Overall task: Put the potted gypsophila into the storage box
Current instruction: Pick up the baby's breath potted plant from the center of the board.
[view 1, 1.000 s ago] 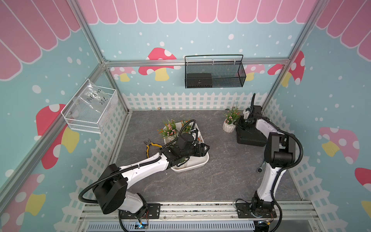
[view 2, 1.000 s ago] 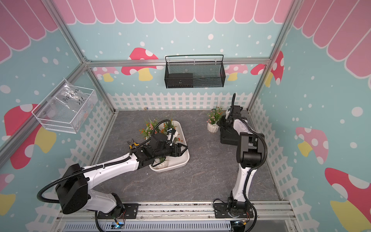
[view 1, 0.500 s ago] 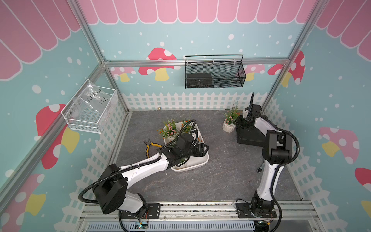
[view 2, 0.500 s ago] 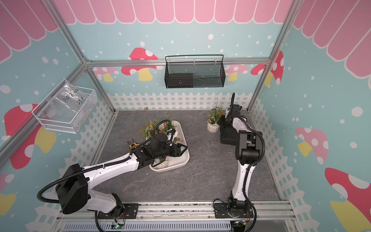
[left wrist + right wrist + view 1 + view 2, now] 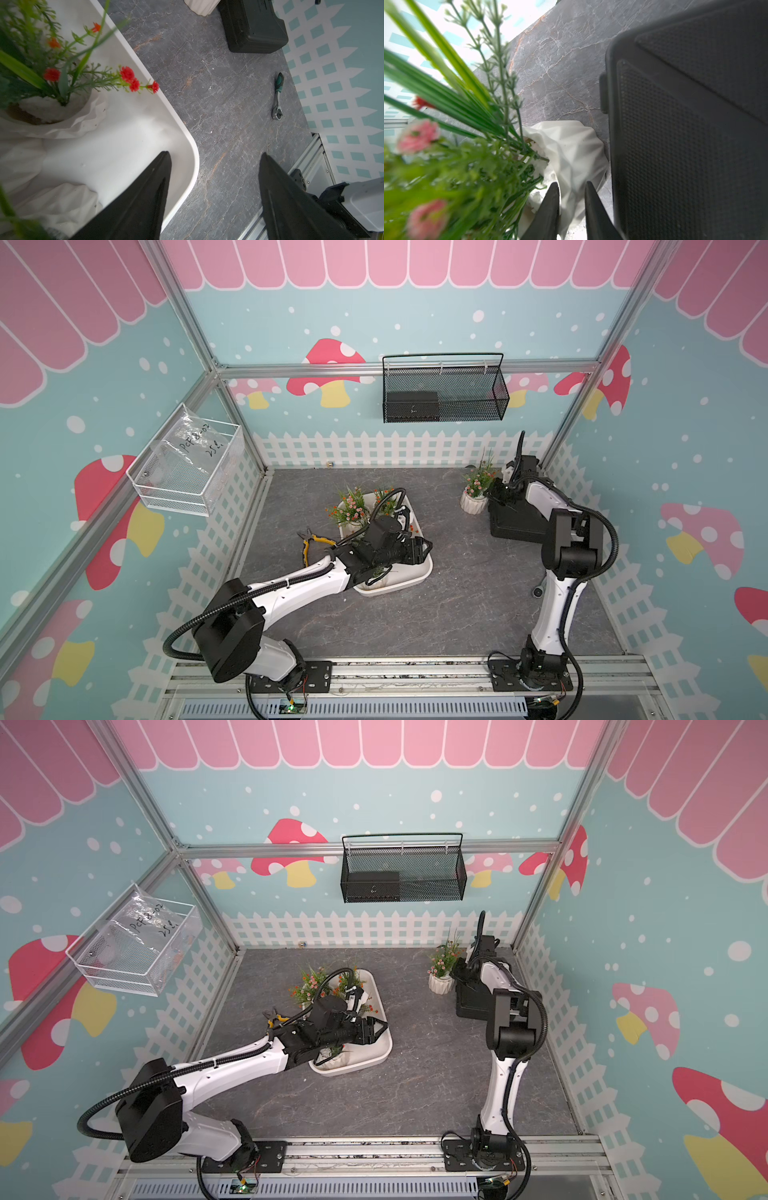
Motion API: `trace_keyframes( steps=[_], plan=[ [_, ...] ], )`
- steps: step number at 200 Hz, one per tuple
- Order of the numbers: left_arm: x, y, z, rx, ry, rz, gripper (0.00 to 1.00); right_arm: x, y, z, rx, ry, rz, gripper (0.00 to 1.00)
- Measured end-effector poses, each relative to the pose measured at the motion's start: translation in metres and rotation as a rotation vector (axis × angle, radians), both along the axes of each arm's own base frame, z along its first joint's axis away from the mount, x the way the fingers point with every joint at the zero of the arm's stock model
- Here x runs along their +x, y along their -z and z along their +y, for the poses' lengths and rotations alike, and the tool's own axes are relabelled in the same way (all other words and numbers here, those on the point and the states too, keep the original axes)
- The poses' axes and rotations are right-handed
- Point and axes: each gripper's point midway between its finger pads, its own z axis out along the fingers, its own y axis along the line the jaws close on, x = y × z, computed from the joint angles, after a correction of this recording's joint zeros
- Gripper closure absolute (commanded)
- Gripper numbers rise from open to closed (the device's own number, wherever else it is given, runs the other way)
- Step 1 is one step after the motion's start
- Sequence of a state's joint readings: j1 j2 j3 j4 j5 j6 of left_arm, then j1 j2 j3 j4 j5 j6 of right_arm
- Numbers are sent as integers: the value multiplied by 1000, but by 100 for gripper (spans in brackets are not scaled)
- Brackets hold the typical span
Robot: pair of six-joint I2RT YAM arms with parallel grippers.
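Observation:
One potted gypsophila (image 5: 473,502) (image 5: 440,984) with pink blossoms stands on the floor at the back right, against a black case. My right gripper (image 5: 494,493) (image 5: 572,182) straddles its white ribbed pot (image 5: 571,145), one finger inside the rim and one outside, not yet closed on the wall. The storage box (image 5: 419,576) (image 5: 374,1058) lies mid-floor with several potted plants (image 5: 353,510) in it. My left gripper (image 5: 428,547) (image 5: 215,153) hovers open and empty over the box's corner (image 5: 187,135), beside a red-blossomed pot (image 5: 62,120).
The black case (image 5: 515,522) (image 5: 685,124) sits tight against the gypsophila's pot. Yellow-handled pliers (image 5: 309,541) lie left of the box, and a ratchet (image 5: 278,95) lies near the right fence. A black mesh basket (image 5: 442,389) and a clear bin (image 5: 187,464) hang on the walls.
The right gripper's jaws have narrowed around the pot's rim, and the right arm has shifted slightly. The left arm has stayed still.

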State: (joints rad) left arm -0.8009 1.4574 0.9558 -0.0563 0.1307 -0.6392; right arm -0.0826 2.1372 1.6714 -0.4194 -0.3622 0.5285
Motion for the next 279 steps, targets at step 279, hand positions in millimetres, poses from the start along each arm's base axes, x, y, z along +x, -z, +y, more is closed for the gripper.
trace_keyframes(
  steps=[279],
  plan=[
    [10, 5, 12, 88, -39, -72, 33, -89, -80, 20, -94, -102, -104, 100]
  ],
)
